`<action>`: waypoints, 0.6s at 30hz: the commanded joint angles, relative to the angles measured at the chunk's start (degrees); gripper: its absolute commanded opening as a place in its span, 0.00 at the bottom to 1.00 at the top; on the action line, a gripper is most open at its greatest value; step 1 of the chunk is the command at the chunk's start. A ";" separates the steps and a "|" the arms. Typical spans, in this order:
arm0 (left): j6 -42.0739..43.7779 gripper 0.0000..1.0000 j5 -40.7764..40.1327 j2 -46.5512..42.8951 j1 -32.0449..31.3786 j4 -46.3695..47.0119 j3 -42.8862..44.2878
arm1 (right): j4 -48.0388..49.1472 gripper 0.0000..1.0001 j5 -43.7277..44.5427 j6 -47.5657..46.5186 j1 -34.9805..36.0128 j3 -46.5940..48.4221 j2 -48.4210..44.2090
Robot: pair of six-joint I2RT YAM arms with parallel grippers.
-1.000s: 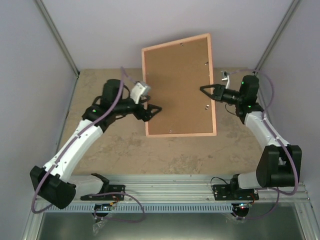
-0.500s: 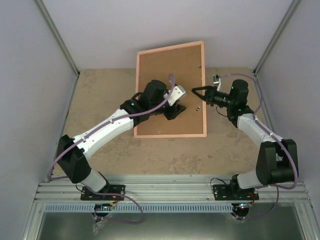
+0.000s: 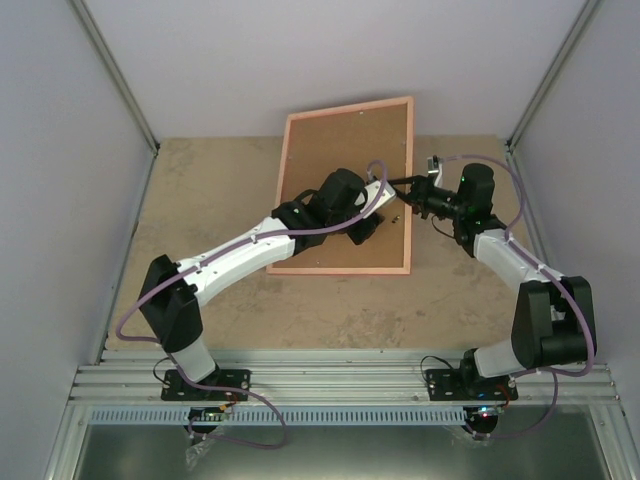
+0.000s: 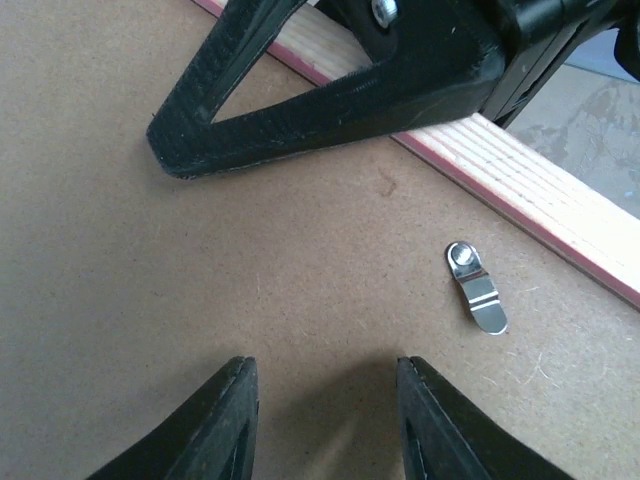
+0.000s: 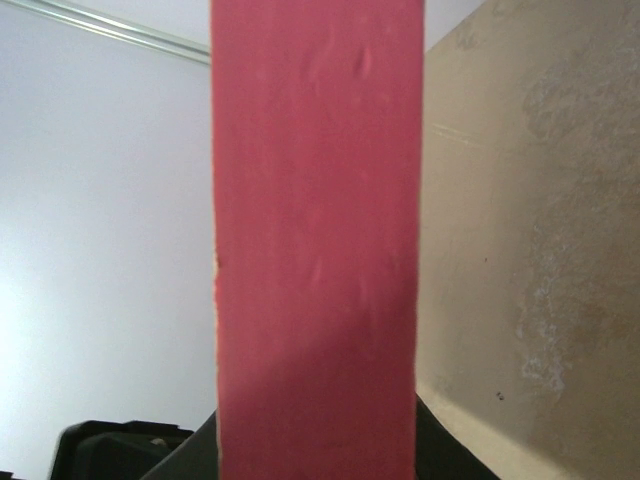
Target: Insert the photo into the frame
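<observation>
The frame (image 3: 340, 270) is held up off the table, pale wood back toward the top camera, with its brown backing board (image 3: 330, 160) in place. My right gripper (image 3: 404, 183) is shut on the frame's right rail, and the right wrist view shows that bright pink rail (image 5: 315, 200) standing between the fingers of the right gripper (image 5: 315, 440). My left gripper (image 3: 372, 225) hovers over the backing board (image 4: 150, 280) near that rail (image 4: 540, 190). The left gripper (image 4: 325, 372) is open with nothing between its fingers. The photo is not in view.
A small metal clip (image 4: 477, 288) lies on the backing board just right of my left fingers. A finger (image 4: 300, 90) of the right gripper rests on the board ahead of them. A tan table (image 3: 220, 180) lies below, white walls on three sides.
My left arm has swung right across the frame's back, from its left edge to near the right rail, and its jaws have narrowed. The frame and right gripper shifted slightly left.
</observation>
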 commanded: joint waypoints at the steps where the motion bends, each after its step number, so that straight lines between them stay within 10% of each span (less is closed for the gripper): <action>1: 1.00 0.38 1.35 1.44 -2.80 -1.05 1.74 | 11.02 0.01 -1.87 4.30 0.20 0.30 -1.63; 18: 1.81 0.29 5.91 -1.39 -3.39 0.24 -0.46 | 15.47 0.01 -3.21 6.82 0.49 -0.88 -2.10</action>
